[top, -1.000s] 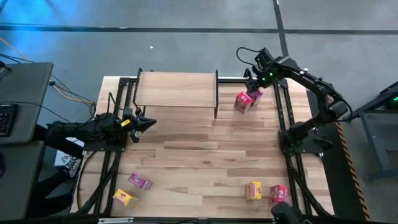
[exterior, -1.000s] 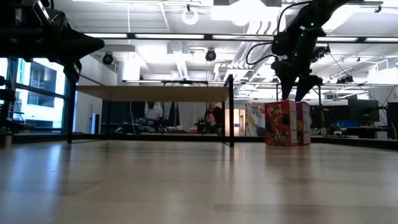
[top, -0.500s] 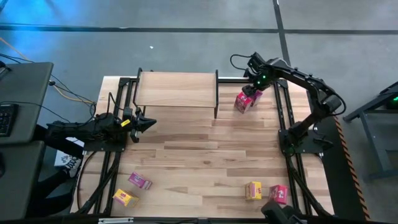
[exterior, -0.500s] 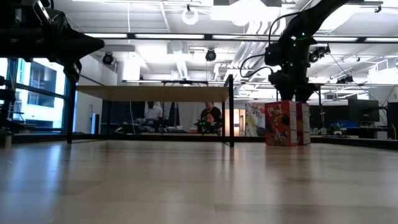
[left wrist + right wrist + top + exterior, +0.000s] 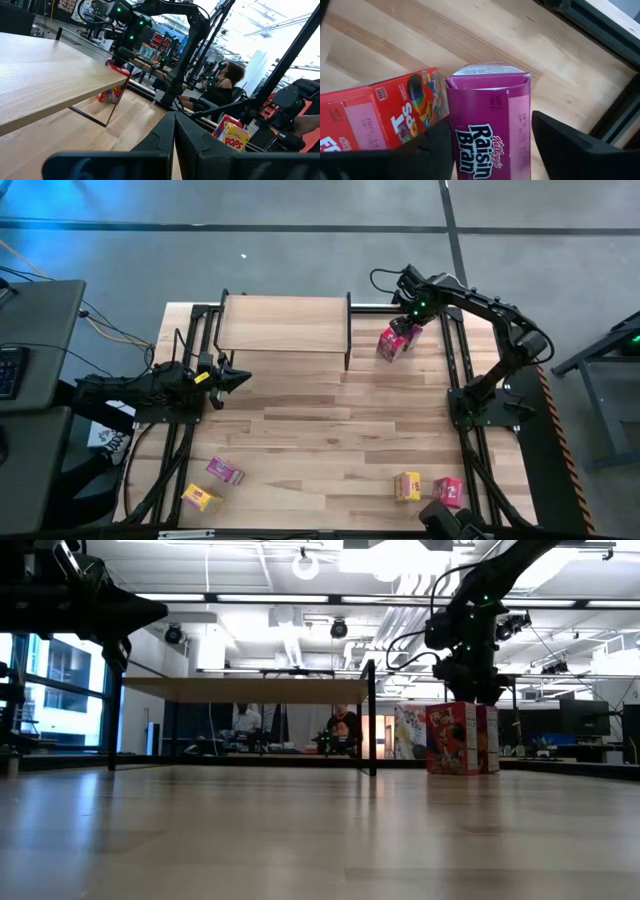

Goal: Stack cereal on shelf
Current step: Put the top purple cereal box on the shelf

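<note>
Two cereal boxes stand side by side on the table just right of the shelf (image 5: 283, 323): a magenta Raisin Bran box (image 5: 490, 120) and a red-pink box (image 5: 380, 110) next to it. My right gripper (image 5: 408, 328) points down over them, open, with one finger on either side of the magenta box's top. One finger stands in the gap between the two boxes. My left gripper (image 5: 235, 380) waits shut at the table's left side, level, touching nothing. The shelf's plank top is bare. My right gripper comes from above, pointing down, with its fingers (image 5: 570, 145) beside the two broad faces of the magenta box's upper part (image 5: 520, 100). Whether they touch the cardboard I cannot tell. The box stands upright on the table.
Near the table's front edge lie a pink box (image 5: 225, 471) and a yellow box (image 5: 201, 498) at the left, and a yellow box (image 5: 406, 486) and a pink box (image 5: 447, 491) at the right. Black frame rails run along both table sides.
My right gripper has come down and a little toward the shelf, from above the two boxes until its fingers reach down around the magenta box's top. The boxes have stayed where they stood.
</note>
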You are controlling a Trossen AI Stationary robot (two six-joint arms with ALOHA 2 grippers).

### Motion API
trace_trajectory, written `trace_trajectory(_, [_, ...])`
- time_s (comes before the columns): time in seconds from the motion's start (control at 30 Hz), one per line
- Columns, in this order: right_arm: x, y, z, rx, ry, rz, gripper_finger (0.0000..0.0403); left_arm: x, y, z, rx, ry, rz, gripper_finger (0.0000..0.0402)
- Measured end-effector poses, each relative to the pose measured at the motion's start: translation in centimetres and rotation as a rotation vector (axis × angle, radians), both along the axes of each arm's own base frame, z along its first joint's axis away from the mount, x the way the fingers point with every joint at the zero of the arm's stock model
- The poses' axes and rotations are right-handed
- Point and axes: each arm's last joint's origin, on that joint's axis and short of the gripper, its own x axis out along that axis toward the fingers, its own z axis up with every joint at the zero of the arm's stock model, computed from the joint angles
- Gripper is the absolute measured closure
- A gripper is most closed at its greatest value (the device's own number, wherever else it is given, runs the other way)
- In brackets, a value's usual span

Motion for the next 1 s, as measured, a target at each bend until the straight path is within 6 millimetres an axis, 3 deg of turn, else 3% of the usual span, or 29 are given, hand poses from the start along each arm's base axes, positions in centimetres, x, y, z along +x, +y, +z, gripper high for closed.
trace_trajectory(0.43, [0.0,0.1,0.0,0.007,-0.001,0.027,0.0263,0.0,0.0,0.0,0.000,0.000,0.000,0.0398])
trace_trajectory(0.7, [-0.7,0.4,1.0,-0.006,0.004,0.073,0.0274,0.0,0.0,0.0,0.000,0.000,0.000,0.0398])
trace_trajectory(0.83, [-1.7,0.1,4.1,-0.084,-0.018,0.054,0.0274,0.0,0.0,0.0,0.000,0.000,0.000,0.0398])
trace_trajectory(1.0, [-2.4,-0.1,11.5,-0.290,-0.163,0.026,0.0274,0.0,0.0,0.0,0.000,0.000,0.000,0.0398])
